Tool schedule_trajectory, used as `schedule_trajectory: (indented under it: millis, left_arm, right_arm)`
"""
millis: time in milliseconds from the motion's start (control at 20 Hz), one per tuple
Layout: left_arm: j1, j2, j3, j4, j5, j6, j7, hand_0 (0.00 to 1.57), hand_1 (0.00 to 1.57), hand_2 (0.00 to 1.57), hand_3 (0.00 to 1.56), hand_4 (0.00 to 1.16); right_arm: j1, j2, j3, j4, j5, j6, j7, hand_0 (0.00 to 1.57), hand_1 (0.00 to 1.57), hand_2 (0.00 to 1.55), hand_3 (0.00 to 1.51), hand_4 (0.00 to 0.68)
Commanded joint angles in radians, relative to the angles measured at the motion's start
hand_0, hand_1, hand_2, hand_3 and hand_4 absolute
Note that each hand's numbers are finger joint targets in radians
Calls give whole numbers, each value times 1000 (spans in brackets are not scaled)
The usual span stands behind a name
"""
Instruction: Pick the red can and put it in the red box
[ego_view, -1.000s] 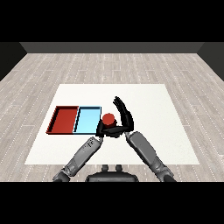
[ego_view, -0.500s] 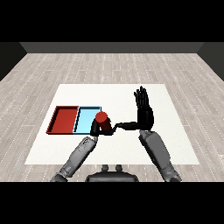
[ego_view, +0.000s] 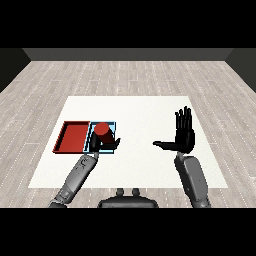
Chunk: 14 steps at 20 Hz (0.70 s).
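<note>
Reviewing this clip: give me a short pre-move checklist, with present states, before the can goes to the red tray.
1. Red can held by the left hand: ok, fingers curl round it.
2. Can upright: ok.
3. Can over the red tray: not ok, it sits over the light blue tray.
4. Red tray free of other things: ok.
5. Right hand out of the way: ok, open and raised, well apart from both trays.

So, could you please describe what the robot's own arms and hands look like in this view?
Both forearms are grey, rounded, tube-like segments that come up from the lower corners of the view. Each ends in a black hand with slender fingers and a thumb: the left hand and the right hand. No cables or sleeves are visible on either arm.
</note>
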Motion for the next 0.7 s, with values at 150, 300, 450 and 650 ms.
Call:
schedule_trajectory:
  millis: [150, 300, 450, 650]
  left_arm:
    - [6, 181, 136, -83, 5, -60, 115, 1571, 1571, 1556, 1417, 1118]
    - [-52, 159, 145, 43, -71, -33, 87, 1571, 1571, 1558, 1432, 1134]
    - [-86, 229, 216, 189, -70, -80, 43, 1571, 1571, 1533, 1402, 1124]
    - [-178, 262, 248, 282, -129, -76, 144, 1535, 1535, 1342, 1445, 1104]
  right_arm:
    - [88, -55, -62, 167, 27, 71, -65, 0, 0, 0, 0, 0]
    - [242, -28, -35, 100, 16, 112, -112, 0, 0, 0, 0, 0]
    - [228, -2, -43, 227, 19, 141, -189, 0, 0, 0, 0, 0]
    - [184, 12, -51, 232, 20, 123, -137, 0, 0, 0, 0, 0]
